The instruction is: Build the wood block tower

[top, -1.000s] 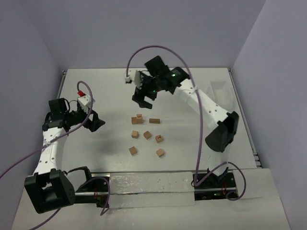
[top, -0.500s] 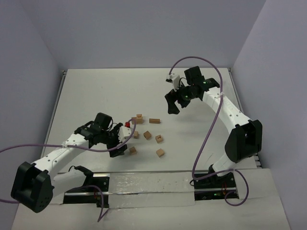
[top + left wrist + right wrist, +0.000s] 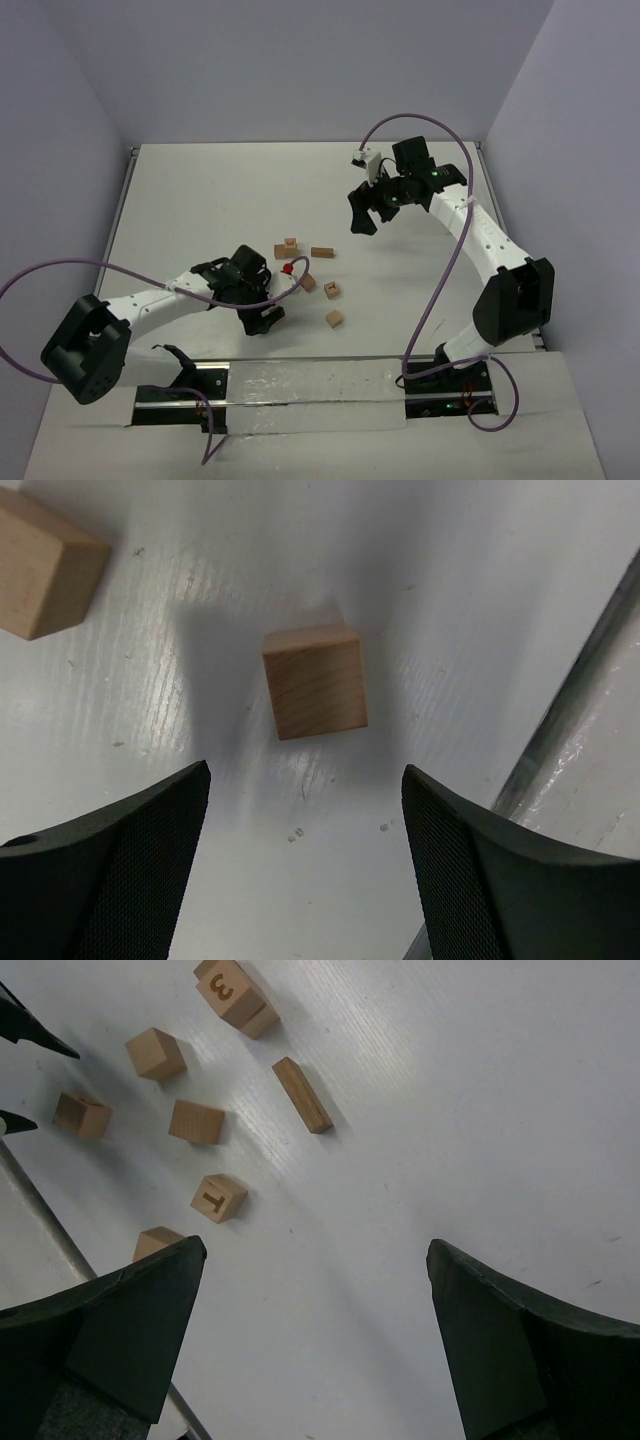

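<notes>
Reaching in from the left side, the left arm (image 3: 160,298) is now laid low across the worktop (image 3: 200,190), where a second ago it was folded back by the wall. The right arm (image 3: 470,225) is pulled away to the right, off the blocks it had hovered over. The left hand (image 3: 303,775) is held spread, nothing pinched, with one wood block (image 3: 315,680) framed just ahead of its fingers (image 3: 110,870). A second block (image 3: 45,575) is seen up-left. The right hand (image 3: 315,1250) is spread too, empty, raised well apart from the scatter. No tower is built yet. The wood blocks (image 3: 308,283) are left loose near mid-worktop, toward the near edge. Only the block marked 3 (image 3: 232,995) seems set on another, though that cannot be told for sure. Judged from this, the roles are swapped and a pick of the nearest cube by the left hand is being set up. It must be moved forward onto the cube first.
</notes>
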Robot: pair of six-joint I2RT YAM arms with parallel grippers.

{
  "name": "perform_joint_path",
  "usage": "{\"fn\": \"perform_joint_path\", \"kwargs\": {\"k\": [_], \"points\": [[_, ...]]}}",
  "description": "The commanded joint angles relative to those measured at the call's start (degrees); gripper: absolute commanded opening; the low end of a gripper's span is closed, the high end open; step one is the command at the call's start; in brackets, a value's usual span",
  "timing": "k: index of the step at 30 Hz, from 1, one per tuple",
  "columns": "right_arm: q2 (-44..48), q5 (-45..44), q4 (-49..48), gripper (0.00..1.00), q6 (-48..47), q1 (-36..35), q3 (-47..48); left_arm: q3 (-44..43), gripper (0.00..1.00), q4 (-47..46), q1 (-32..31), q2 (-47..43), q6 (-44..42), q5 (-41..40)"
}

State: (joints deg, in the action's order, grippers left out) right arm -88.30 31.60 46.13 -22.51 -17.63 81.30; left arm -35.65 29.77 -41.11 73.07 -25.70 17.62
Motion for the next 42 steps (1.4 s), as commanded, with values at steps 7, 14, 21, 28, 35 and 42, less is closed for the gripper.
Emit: {"fn": "perform_joint_path", "kwargs": {"k": [7, 14, 21, 28, 35, 42], "points": [[-0.6, 1.0, -1.7, 1.0, -0.7, 0.5, -0.3, -4.5, 0.82, -4.5, -2.2, 3.5, 6.2, -3.3], [-1.3, 1.2, -1.7, 1.0, -0.9, 0.6, -0.1, -6.2, 0.79, -4.9, -3.1, 4.8, 7.7, -3.4], [-1.5, 1.0, -1.5, 1.0, -1.1, 0.8, -0.2, -6.9, 0.75, -5.4, -4.4, 5.9, 9.1, -4.3], [-1.8, 1.1, -1.2, 1.0, -1.4, 0.9, 0.0, -6.7, 0.61, -5.4, -4.5, 5.9, 8.5, -5.2], [-1.8, 1.4, -1.3, 1.0, -1.5, 1.0, -0.4, -5.6, 0.31, -3.2, -4.5, 0.6, 2.5, -2.6], [-1.3, 3.0, -0.9, 1.0, -1.8, 1.1, -1.6, -13.4, 0.07, 12.6, 3.5, -5.1, -17.7, 11.9]]}}
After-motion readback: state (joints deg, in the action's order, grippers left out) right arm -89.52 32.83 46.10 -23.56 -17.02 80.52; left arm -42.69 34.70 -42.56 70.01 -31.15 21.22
